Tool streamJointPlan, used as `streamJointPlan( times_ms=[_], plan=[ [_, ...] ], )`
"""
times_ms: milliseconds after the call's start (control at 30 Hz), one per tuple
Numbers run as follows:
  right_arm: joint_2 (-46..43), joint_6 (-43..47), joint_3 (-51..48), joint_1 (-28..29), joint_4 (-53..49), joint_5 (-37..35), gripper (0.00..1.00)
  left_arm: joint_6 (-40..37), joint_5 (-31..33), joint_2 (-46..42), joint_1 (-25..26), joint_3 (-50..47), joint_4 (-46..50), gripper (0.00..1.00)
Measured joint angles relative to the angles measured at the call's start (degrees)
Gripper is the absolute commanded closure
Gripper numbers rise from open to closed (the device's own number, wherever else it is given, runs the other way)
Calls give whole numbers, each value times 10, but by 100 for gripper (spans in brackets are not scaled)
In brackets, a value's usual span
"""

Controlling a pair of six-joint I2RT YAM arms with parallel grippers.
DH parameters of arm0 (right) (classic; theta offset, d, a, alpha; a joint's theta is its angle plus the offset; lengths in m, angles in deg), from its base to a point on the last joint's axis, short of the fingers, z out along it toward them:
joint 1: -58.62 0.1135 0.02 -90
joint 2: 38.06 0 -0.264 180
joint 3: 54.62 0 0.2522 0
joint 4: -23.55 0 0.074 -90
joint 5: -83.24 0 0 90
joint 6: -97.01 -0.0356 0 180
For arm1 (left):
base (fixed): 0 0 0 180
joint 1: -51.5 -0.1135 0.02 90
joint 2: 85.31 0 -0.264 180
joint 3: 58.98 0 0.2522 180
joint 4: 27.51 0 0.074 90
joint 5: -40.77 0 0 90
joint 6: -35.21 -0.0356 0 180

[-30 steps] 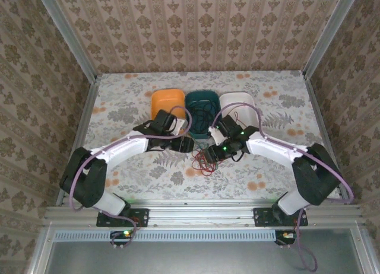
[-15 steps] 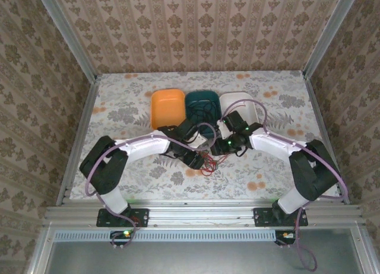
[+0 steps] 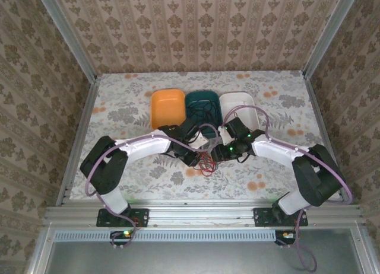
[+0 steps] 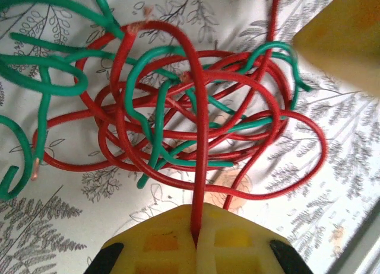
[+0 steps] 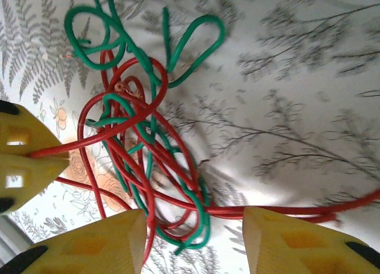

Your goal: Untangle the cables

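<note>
Both arms fold inward over the cables (image 3: 205,166) at the middle of the table (image 3: 261,180)

The left arm sweeps in from its base, wrist low; the left gripper (image 4: 196,237) is clenched on one red cable (image 4: 202,137), which runs straight out from between its yellow fingers into the knot; the right arm mirrors it, and the right gripper (image 5: 193,241) has its jaws apart, straddling one end of the red loops and the green cable (image 5: 142,66) without pinching any; from above, both wrists cover much of the tangle; the dark strands in the teal bin (image 3: 193,99) are too small to make out
</note>
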Motion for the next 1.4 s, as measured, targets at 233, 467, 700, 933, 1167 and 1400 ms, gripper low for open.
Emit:
streamJointPlan(
  times_ms=[233, 467, 700, 933, 1167, 1400],
  plan=[
    [68, -14, 0, 14, 43, 19, 52, -16, -44, -86, 0, 31, 38, 100],
    [75, -26, -2, 14, 73, 31, 52, -23, -87, -194, -41, 89, 50, 100],
    [74, -39, -18, 9, 113, 40, 51, -6, -155, -244, -106, 135, 43, 100],
    [71, -46, -23, 4, 125, 42, 51, 9, -212, -252, -139, 212, 13, 100],
    [64, -46, -31, -4, 125, 39, 51, 9, -215, -253, -158, 345, -72, 100],
    [-1, -48, -46, -15, 104, 1, 49, 42, -205, -232, -165, 420, -136, 100]
  ],
)
